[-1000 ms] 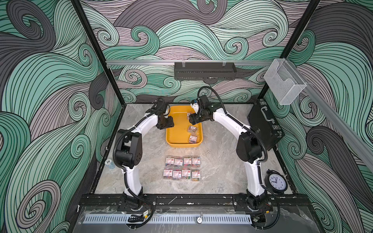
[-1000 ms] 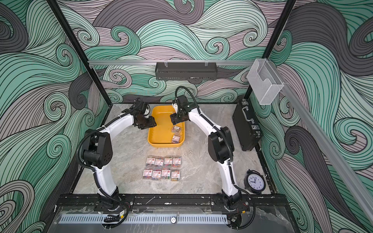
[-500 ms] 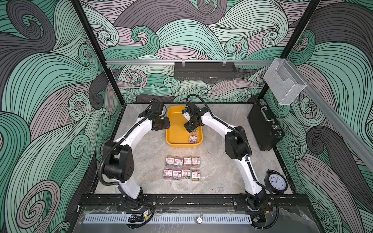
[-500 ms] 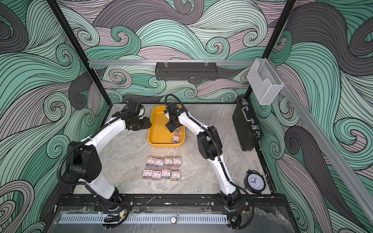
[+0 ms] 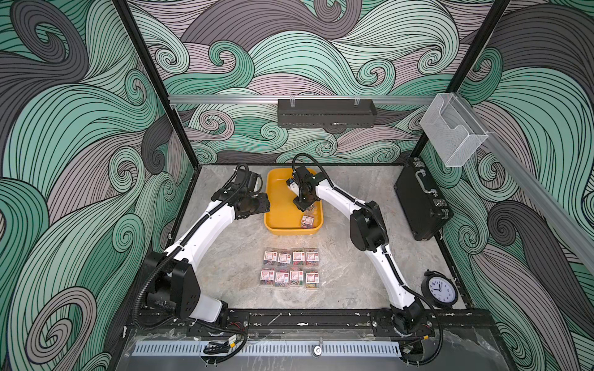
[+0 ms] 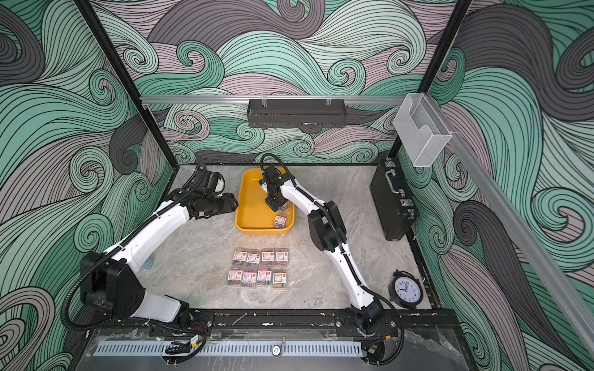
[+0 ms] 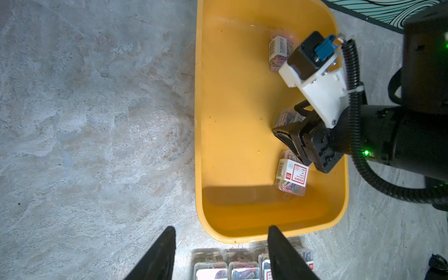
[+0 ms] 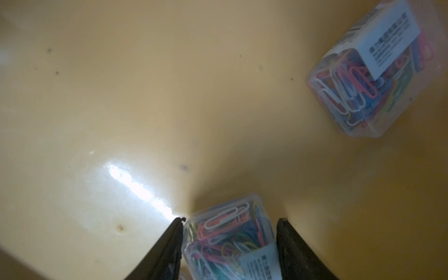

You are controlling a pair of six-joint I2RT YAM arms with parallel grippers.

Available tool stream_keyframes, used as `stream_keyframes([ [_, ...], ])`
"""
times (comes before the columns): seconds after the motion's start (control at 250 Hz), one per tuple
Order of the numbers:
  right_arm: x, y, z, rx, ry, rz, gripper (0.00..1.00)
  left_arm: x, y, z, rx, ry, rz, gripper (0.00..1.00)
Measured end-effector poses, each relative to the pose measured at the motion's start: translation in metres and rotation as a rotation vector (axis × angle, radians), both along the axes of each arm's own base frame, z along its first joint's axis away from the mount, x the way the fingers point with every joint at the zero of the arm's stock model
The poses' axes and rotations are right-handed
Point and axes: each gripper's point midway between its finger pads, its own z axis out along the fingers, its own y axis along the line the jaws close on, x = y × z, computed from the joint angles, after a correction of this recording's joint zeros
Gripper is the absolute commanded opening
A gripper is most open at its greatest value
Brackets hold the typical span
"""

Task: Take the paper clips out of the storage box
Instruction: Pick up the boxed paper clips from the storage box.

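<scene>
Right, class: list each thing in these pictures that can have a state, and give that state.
Yellow plastic storage tray: holds three clip boxes.
Clear plastic boxes of coloured paper clips: eight set out on the table.
Right gripper: closing on a tray box.
Left gripper: open, empty.
Black briefcase: closed.
Clear wall bin: empty.

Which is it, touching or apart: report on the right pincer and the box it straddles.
Cannot tell. Right wrist view: right pincer flanks the paper clip box closely; blur hides any gap.
</scene>
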Motion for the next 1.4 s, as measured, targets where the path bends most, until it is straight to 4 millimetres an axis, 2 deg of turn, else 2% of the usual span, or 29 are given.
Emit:
stream_keyframes([
  [0.116,-0.001,0.000,0.000,0.005,0.006,-0.009,0.56,-0.001,-0.001,0.000,0.001,0.003,0.000,0.60],
  [0.288,0.000,-0.002,0.003,0.020,0.018,-0.042,0.68,-0.003,-0.003,-0.001,0.004,0.007,-0.008,0.60],
  [0.455,0.000,-0.007,0.004,0.016,0.028,-0.059,0.70,-0.004,-0.004,-0.001,0.006,0.009,-0.009,0.60],
  [0.719,-0.006,-0.011,-0.001,-0.005,0.056,-0.058,0.67,-0.007,-0.005,0.001,0.005,0.008,-0.014,0.60],
  [0.911,-0.007,-0.011,-0.001,-0.009,0.062,-0.057,0.60,-0.013,-0.005,0.019,-0.010,-0.043,-0.016,0.60],
  [1.035,-0.004,-0.010,0.005,-0.002,0.053,-0.060,0.59,-0.017,-0.009,0.029,-0.029,-0.080,-0.032,0.60],
  [1.219,0.006,-0.003,0.026,0.062,0.023,-0.084,0.59,-0.024,-0.026,0.020,-0.063,-0.093,-0.082,0.60],
  [1.326,0.012,0.001,0.036,0.117,0.021,-0.105,0.67,-0.025,-0.038,0.019,-0.086,-0.107,-0.112,0.61],
  [1.402,0.013,0.000,0.036,0.130,0.025,-0.109,0.68,-0.025,-0.044,0.021,-0.096,-0.117,-0.127,0.60],
])
